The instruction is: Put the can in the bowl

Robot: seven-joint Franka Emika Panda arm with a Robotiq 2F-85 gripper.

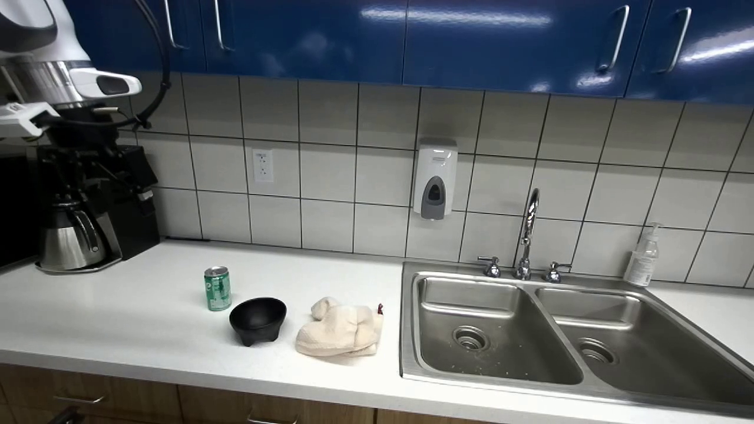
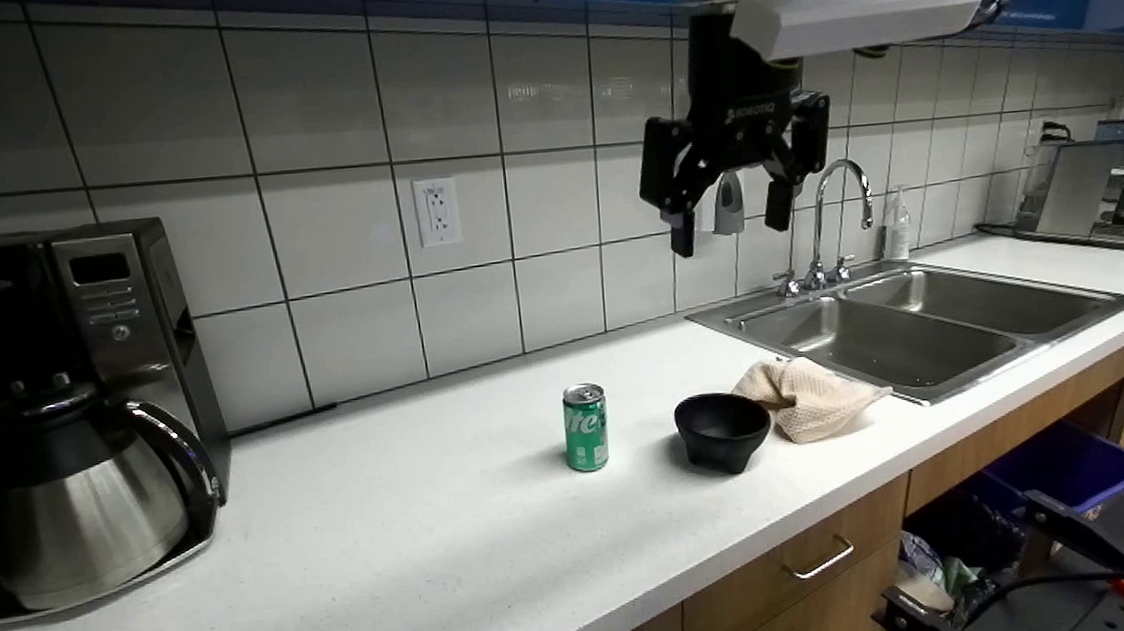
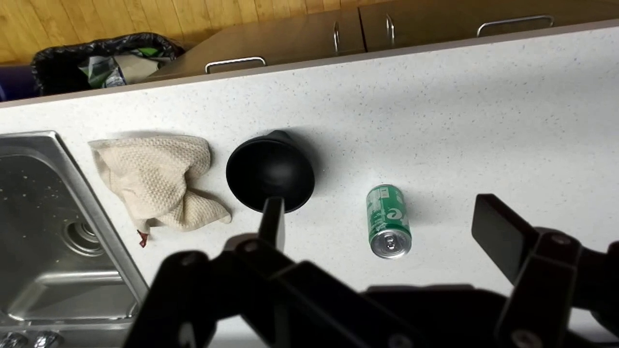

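The can [image 3: 388,220] stands upright on the surface [image 3: 483,121], near the bowl [image 3: 270,171] but not touching it. It is narrow for its height, so an off-centre descent would likely topple it, and being round it could roll. The bowl's curved inside may be a tricky seat: let go too high, the can might lean or tumble out, and a knock on the rim could tip the bowl. The tool [image 2: 731,226] hangs above with its fingers [image 3: 500,234] wide apart, gripping nothing. In the wrist view the finger on the bowl's side overlaps the rim, so lowering it there could shove the bowl toward the cloth [image 3: 154,183], which lies between bowl and sink [image 1: 409,327]
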